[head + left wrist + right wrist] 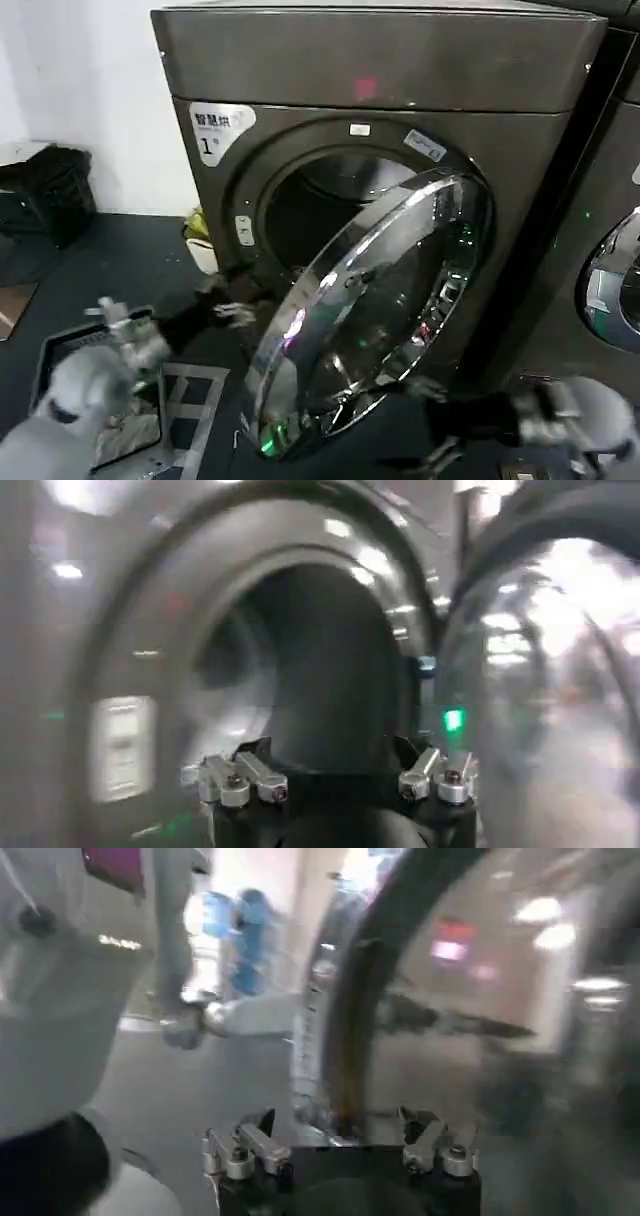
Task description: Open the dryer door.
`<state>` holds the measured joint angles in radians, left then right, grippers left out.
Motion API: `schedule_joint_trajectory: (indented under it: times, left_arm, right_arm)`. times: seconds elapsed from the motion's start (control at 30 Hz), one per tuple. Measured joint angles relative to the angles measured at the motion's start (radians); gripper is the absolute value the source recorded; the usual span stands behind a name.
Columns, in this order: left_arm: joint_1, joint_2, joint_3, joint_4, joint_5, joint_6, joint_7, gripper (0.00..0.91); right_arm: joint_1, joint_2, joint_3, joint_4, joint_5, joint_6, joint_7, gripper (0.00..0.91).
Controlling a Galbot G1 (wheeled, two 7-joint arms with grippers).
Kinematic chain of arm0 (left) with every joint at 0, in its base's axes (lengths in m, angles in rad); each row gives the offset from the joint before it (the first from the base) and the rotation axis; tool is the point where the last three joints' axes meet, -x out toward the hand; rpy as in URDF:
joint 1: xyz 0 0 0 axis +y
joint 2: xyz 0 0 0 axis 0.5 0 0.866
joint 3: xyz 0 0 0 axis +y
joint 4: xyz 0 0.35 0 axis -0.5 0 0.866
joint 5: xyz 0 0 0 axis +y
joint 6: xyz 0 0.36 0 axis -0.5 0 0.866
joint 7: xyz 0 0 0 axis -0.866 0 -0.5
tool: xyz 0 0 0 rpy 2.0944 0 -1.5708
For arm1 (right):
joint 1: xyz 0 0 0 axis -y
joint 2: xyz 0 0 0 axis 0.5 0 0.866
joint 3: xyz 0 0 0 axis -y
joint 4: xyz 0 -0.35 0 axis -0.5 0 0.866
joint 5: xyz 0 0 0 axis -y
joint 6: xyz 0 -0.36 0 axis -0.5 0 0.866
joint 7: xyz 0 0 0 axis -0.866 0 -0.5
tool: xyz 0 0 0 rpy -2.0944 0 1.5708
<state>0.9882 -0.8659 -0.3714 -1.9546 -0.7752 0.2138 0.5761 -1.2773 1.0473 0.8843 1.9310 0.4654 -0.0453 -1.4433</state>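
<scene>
Your dryer door (375, 310) stands ajar, hinged on the right of the dryer (400, 70), its free rim swung near-left. The left hand (228, 300), fingers apart, sits just beside that rim and farther back, toward the dryer; the right hand (432, 420) waits, spread, under the door's lower right.

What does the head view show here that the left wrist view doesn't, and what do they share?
Head view alone: the white "1" sticker and small red light on the bronze-grey metallic dryer, plus the right claw low beside the swung-out door. Left wrist view alone: a close-up of the open left claw's fingers. Both: the left claw, the dark drum opening and the round chrome-rimmed dryer door, already open.
</scene>
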Motion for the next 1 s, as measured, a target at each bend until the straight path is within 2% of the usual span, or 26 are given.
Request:
schedule_joint_trajectory:
  times: [0.23, 0.37, 0.57, 0.63, 0.8, 0.9, 1.0]
  left_arm:
    - [-0.07, 0.0, 0.145, -0.015, 0.006, -0.011, 0.072, 0.907]
    - [-0.1, 0.004, 0.21, -0.026, -0.002, -0.031, 0.075, 0.907]
    - [-0.153, 0.004, 0.323, -0.045, -0.018, -0.033, 0.093, 0.907]
    - [-0.176, 0.001, 0.365, -0.051, -0.024, -0.048, 0.09, 0.907]
    - [-0.241, -0.019, 0.473, -0.06, -0.035, -0.074, 0.072, 0.907]
    - [-0.281, -0.034, 0.543, -0.057, -0.035, -0.078, 0.054, 0.907]
    - [-0.327, -0.053, 0.619, -0.04, -0.036, -0.085, 0.033, 0.907]
  right_arm:
    - [-0.114, 0.095, 0.28, 0.004, -0.052, -0.019, 0.041, 0.907]
    - [-0.155, 0.137, 0.428, -0.002, -0.025, -0.018, 0.142, 0.907]
    - [-0.188, 0.189, 0.575, -0.013, 0.086, 0.041, 0.462, 0.907]
    - [-0.199, 0.206, 0.603, -0.004, 0.098, 0.052, 0.567, 0.907]
    - [-0.196, 0.236, 0.675, 0.009, 0.096, 0.026, 0.837, 0.907]
    - [-0.193, 0.234, 0.722, -0.003, 0.043, 0.025, 0.98, 0.907]
    - [-0.199, 0.223, 0.779, -0.001, 0.02, -0.027, 1.115, 0.907]
